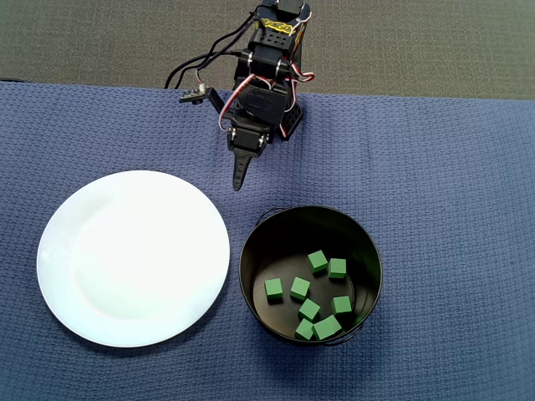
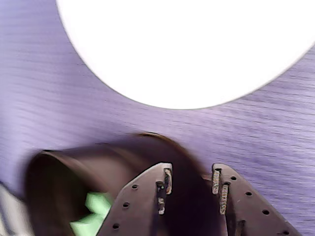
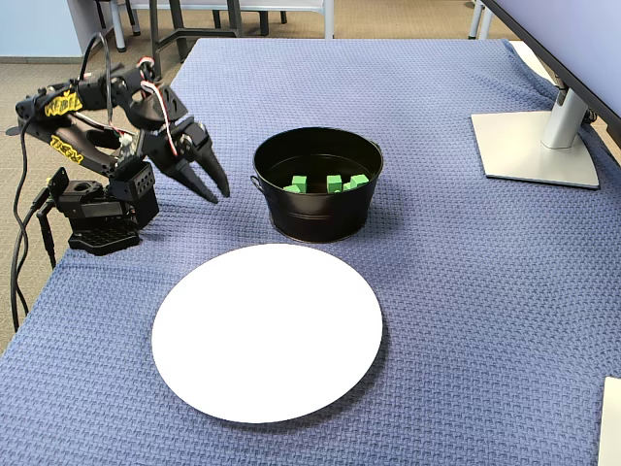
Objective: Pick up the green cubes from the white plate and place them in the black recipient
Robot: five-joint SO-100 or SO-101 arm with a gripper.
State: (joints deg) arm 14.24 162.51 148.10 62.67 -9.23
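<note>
A woven dark-blue cloth (image 1: 435,150) covers the table, with grey carpet beyond its far edge and a monitor's flat grey foot (image 3: 536,146) on the cloth. The round black bucket-like recipient (image 1: 251,251), glossy inside with a thin wire handle, serves as landmark: eight small matte green cubes (image 1: 317,261) lie on its floor. Just beside it sits the large round glossy white plate (image 1: 134,255), bare. Near the recipient's rim, the black two-finger gripper (image 3: 215,186) hangs empty, its fingers slightly apart.
</note>
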